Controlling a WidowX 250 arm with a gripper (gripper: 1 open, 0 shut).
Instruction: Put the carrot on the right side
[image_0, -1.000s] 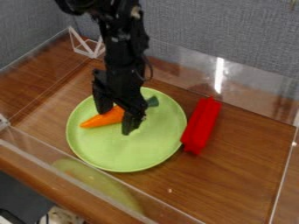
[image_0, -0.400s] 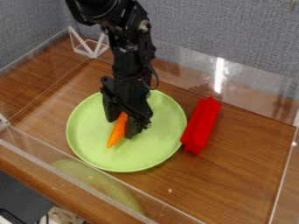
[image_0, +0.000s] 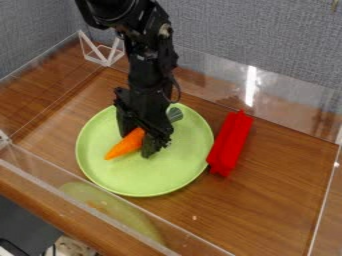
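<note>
**A:** What holds what in this scene?

**B:** A round, light green plate (image_0: 171, 178) sits on a brown wooden tabletop (image_0: 274, 205), roughly in the middle of the view. On the plate lies the carrot (image_0: 126, 146), a small orange toy, resting on the left half of the plate with its tip pointing toward the left rim. A clear plastic wall (image_0: 80, 190) runs along the near edge of the tabletop, and more clear panels stand at the far and right sides.

**A:** Is anything else near the plate?

**B:** Yes. A red block (image_0: 230, 142) lies on the tabletop just beside the plate's right rim, its long side running from near to far. A small white wire stand (image_0: 94, 46) sits well apart at the far left corner.

**A:** And the arm?

**B:** A black robot arm (image_0: 144, 50) comes down from the top of the view and stands nearly upright over the plate. Its hand (image_0: 143, 140) points straight down at the plate's middle, low over the surface. The fingers are close together. The middle of the carrot lies between the fingers, but whether they touch it cannot be told; the carrot rests on the plate rather than hanging from the hand.
</note>
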